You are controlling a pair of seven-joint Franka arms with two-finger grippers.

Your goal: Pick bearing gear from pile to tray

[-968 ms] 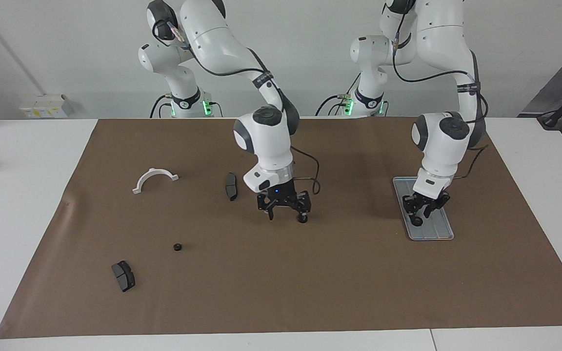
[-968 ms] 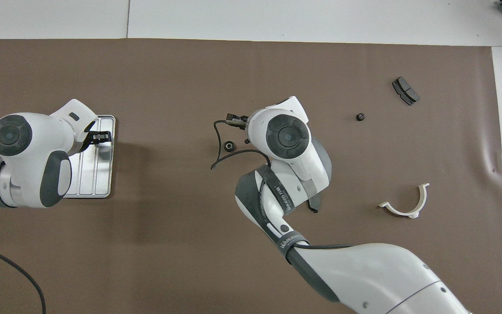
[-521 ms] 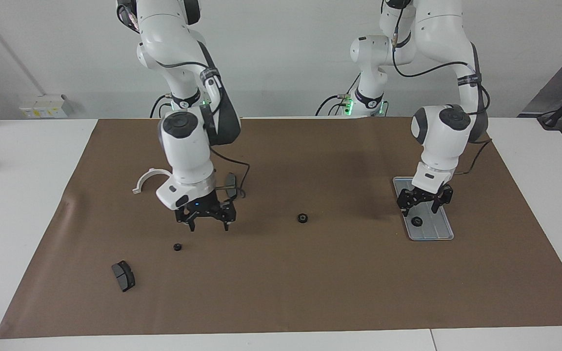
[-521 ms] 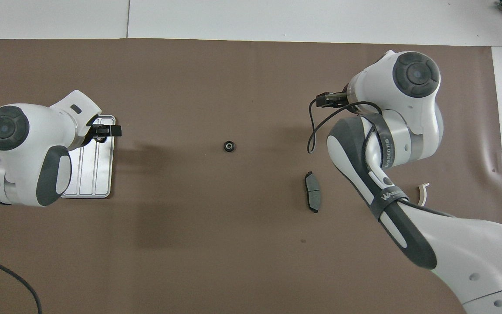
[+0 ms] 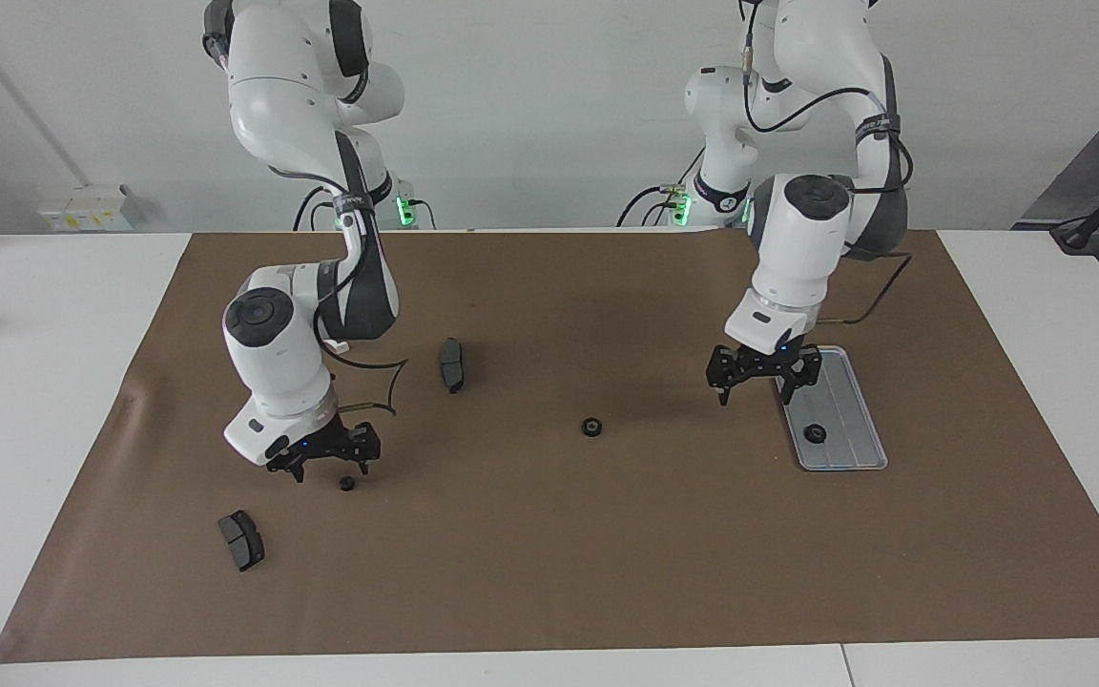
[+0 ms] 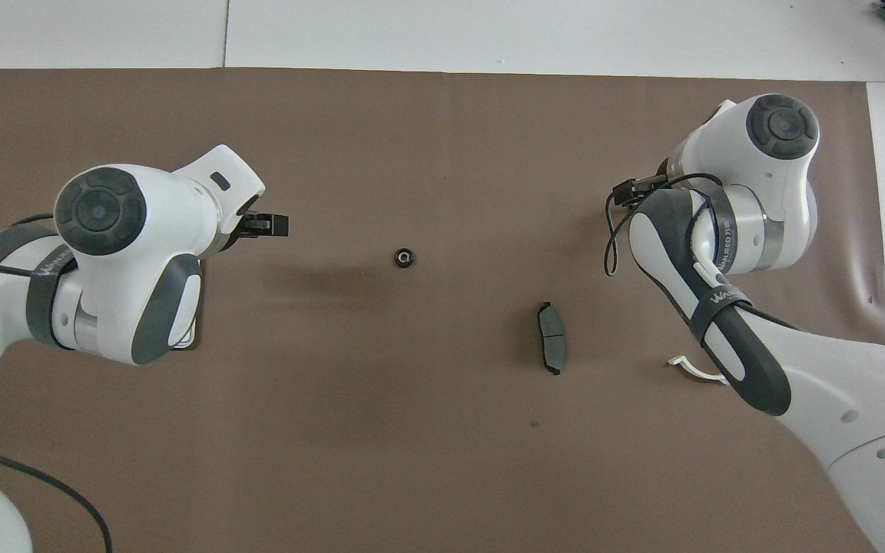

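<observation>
Three small black gears show. One (image 5: 347, 484) lies on the brown mat toward the right arm's end. One (image 5: 591, 426) lies at mid-mat and also shows in the overhead view (image 6: 405, 257). One (image 5: 813, 433) lies in the silver tray (image 5: 850, 401). My right gripper (image 5: 330, 467) is open and empty, low over the mat just beside the first gear. My left gripper (image 5: 756, 395) is open and empty, over the mat beside the tray's edge; it also shows in the overhead view (image 6: 270, 224). The overhead view hides the tray and the first gear under the arms.
One dark brake pad (image 5: 452, 364) lies between the right arm and the mid-mat gear. Another pad (image 5: 241, 540) lies farther from the robots than the right gripper. A tip of the white half-ring bracket (image 6: 690, 369) shows beside the right arm.
My right gripper moved toward the right arm's end and came down beside the small gear. My left gripper moved off the tray toward mid-mat, leaving a gear in the tray.
</observation>
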